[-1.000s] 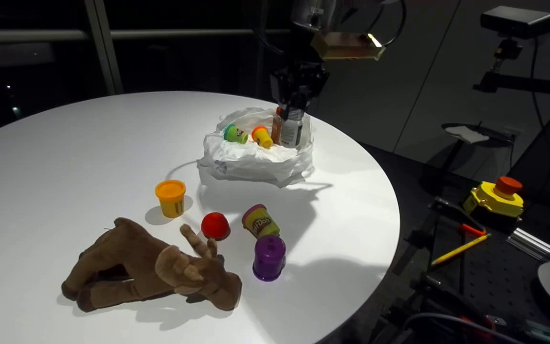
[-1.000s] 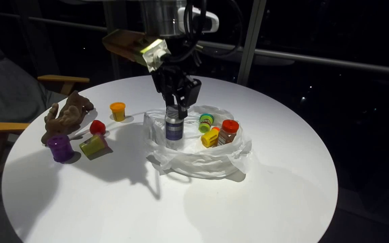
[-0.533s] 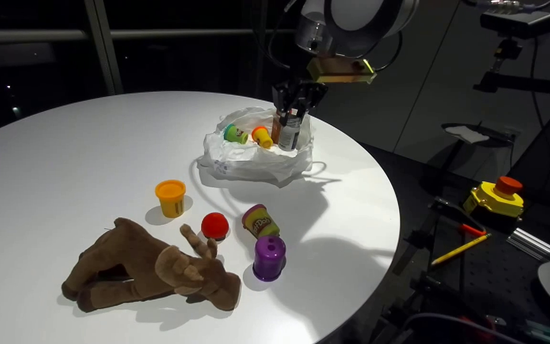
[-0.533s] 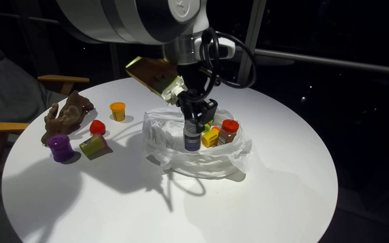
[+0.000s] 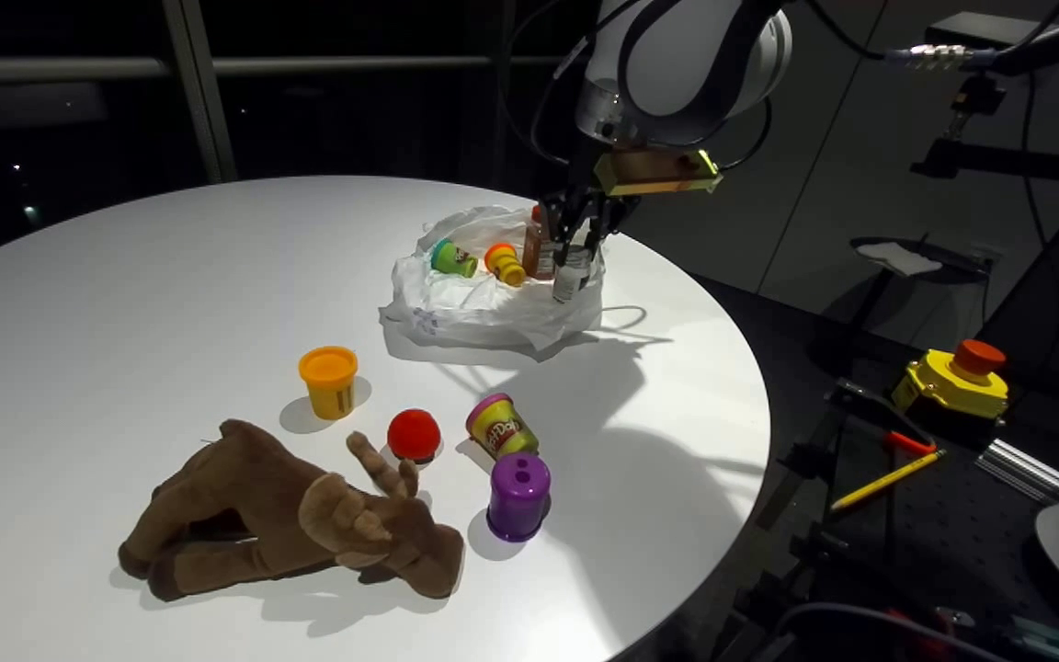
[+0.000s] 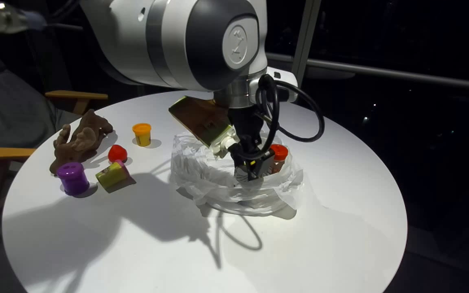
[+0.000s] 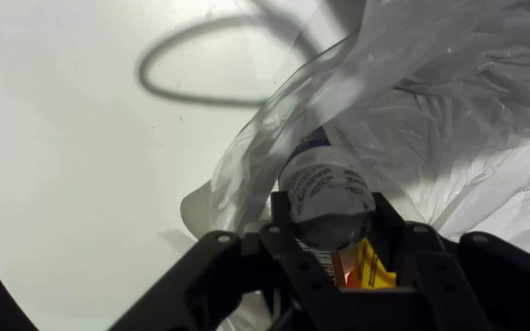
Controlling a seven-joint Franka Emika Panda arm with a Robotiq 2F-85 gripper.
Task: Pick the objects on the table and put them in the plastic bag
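Note:
My gripper [image 5: 576, 250] is shut on a white bottle [image 5: 572, 278] and holds it, tilted, low inside the white plastic bag [image 5: 493, 317]. In the wrist view the fingers [image 7: 329, 202] press both sides of the bottle's cap [image 7: 327, 188], near the bag wall [image 7: 265, 151]. Whether the bottle touches the bag's bottom is hidden. The bag also holds a green tub [image 5: 454, 258], a yellow tub [image 5: 505, 265] and a red-lidded jar [image 6: 279, 152]. On the table are an orange tub [image 5: 328, 382], red ball [image 5: 414, 435], pink-lidded tub [image 5: 502, 428], purple tub [image 5: 518, 496] and brown plush toy [image 5: 254, 496].
The round white table [image 6: 320, 244] has its edge near the bag's far side. A chair [image 6: 2, 152] stands beside the table in an exterior view. A yellow box with a red button [image 5: 952, 382] and a camera on a stand [image 5: 994, 41] are off the table.
My gripper has moved down in both exterior views and to the right in one of them, lowering the bottle deeper into the bag. The bottle has become more tilted. The objects on the table have not moved.

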